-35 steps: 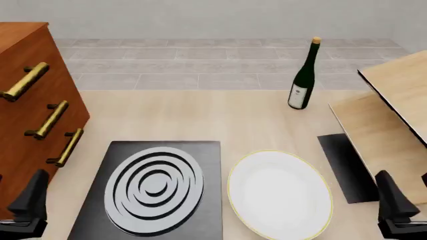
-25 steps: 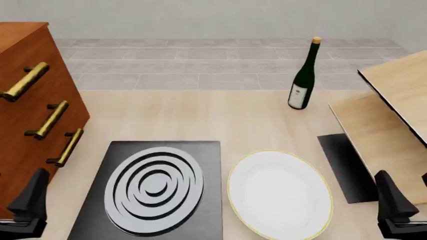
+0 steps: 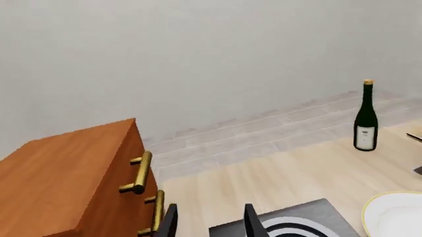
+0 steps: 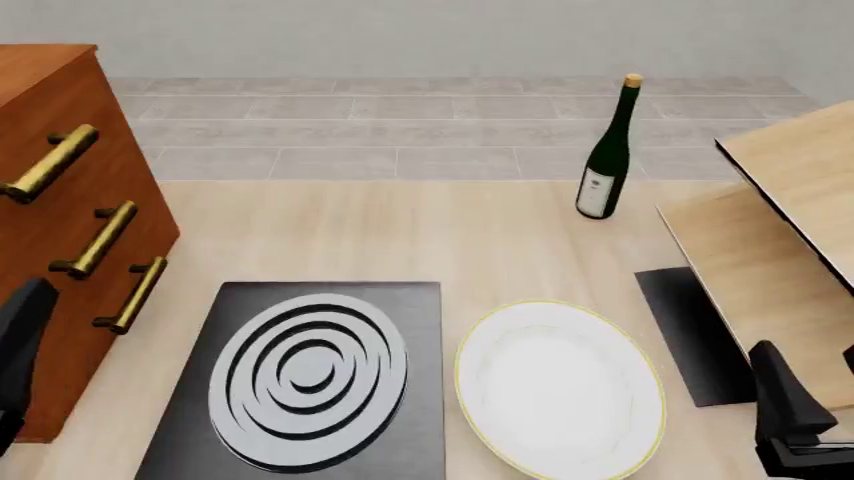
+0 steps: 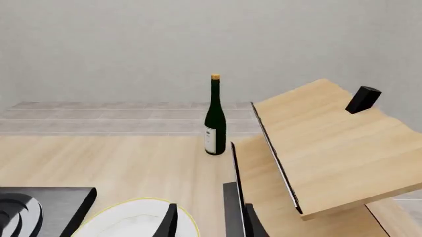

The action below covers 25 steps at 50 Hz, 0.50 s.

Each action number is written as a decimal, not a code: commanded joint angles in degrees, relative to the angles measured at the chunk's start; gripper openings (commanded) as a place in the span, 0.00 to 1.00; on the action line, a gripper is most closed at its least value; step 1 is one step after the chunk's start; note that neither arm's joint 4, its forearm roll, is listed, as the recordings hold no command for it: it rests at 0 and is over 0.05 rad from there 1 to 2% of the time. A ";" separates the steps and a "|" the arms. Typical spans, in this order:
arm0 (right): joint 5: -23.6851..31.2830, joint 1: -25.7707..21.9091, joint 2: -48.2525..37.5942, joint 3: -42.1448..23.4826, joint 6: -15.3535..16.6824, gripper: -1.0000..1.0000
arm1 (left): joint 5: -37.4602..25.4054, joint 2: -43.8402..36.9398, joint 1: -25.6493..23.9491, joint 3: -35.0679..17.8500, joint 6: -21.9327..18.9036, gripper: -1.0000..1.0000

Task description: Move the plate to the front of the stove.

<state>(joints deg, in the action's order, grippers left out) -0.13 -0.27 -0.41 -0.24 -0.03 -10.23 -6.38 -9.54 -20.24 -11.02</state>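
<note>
The white plate (image 4: 561,388) with its thin gold rim lies flat on the table, just right of the black stove (image 4: 310,375) with silver rings. Both grippers hang low near the table's front edge, apart from the plate. My left gripper (image 4: 19,345) is at the far left beside the cabinet; in the left wrist view it (image 3: 211,224) is open and empty, with the stove (image 3: 310,219) and plate (image 3: 396,217) ahead. My right gripper (image 4: 787,420) is right of the plate. Its wrist view shows it (image 5: 211,222) open and empty, the plate (image 5: 138,219) close ahead.
An orange cabinet (image 4: 67,230) with brass handles stands at the left. A green wine bottle (image 4: 607,150) is upright at the back right. A tilted wooden shelf (image 4: 787,230) fills the right side, over a plain black mat (image 4: 694,335).
</note>
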 commanded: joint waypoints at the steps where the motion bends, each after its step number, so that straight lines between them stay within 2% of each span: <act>1: -0.01 -0.03 0.02 0.00 -0.04 1.00 | -2.27 -6.83 -9.44 -10.58 -10.46 1.00; 7: 0.00 -0.02 -0.01 0.00 0.03 1.00 | -1.32 -12.31 -13.07 -14.09 -14.44 1.00; 8: 0.01 -0.02 -0.02 0.00 0.05 1.00 | -0.86 -13.71 -13.68 -14.42 -16.34 1.00; 10: 0.01 -0.04 -0.05 0.00 0.04 1.00 | -0.90 -15.67 -14.99 -15.88 -16.27 1.00; 12: 0.01 -0.06 -0.05 0.00 0.03 1.00 | -0.42 -17.64 -15.85 -16.74 -18.27 1.00; 17: 0.01 -0.05 -0.05 0.00 0.05 1.00 | -0.98 -22.94 -19.39 -19.54 -23.27 1.00; 20: 0.02 -0.05 -0.07 0.00 0.06 1.00 | -1.78 -25.74 -20.49 -21.44 -24.78 1.00; 21: 0.02 -0.04 -0.06 0.00 0.05 1.00 | -1.88 -27.01 -21.56 -21.66 -26.59 1.00; 25: 0.01 -0.04 -0.05 0.00 0.05 1.00 | -2.51 -29.57 -22.26 -23.70 -29.36 1.00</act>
<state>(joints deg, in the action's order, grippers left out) -0.11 -0.31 -0.45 -0.24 0.01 -11.81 -27.78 -27.22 -38.65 -32.57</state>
